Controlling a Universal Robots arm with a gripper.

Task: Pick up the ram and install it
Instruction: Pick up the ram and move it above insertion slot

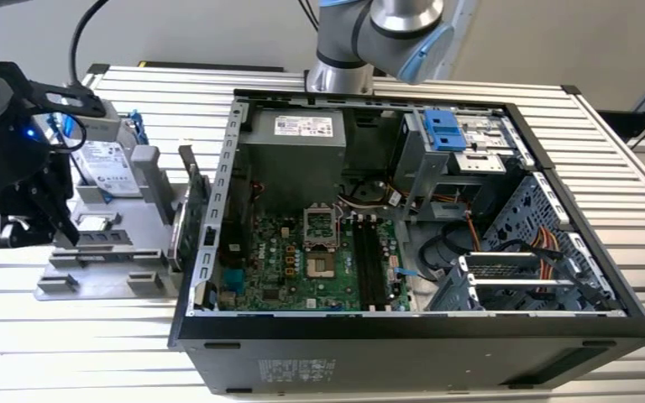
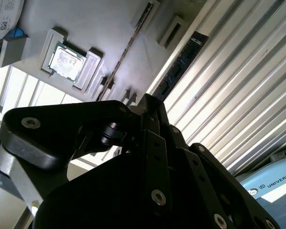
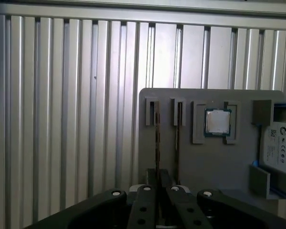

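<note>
One ram stick stands on edge in a slot of a grey holder [image 3: 167,102], and my gripper holds another. From above they look like thin lines, one ram [image 3: 157,138] between my fingers and a second ram [image 3: 178,143] beside it. In the second wrist view the dark blue ram [image 2: 183,62] shows its face with black chips. My gripper [image 3: 158,177] hangs well above the holder, shut, with a ram between its fingers. In the exterior view the gripper [image 1: 60,235] is at the left, over the holder and the ram [image 1: 107,237]. The motherboard's black slots [image 1: 369,269] lie inside the open case.
The holder also carries a processor chip [image 3: 217,121], a silver hard drive [image 1: 110,164] in a blue-clipped frame and a green expansion card [image 1: 194,210]. The open computer case [image 1: 412,327] fills the middle of the ribbed metal table [image 1: 625,168]. A second arm [image 1: 368,34] stands behind it.
</note>
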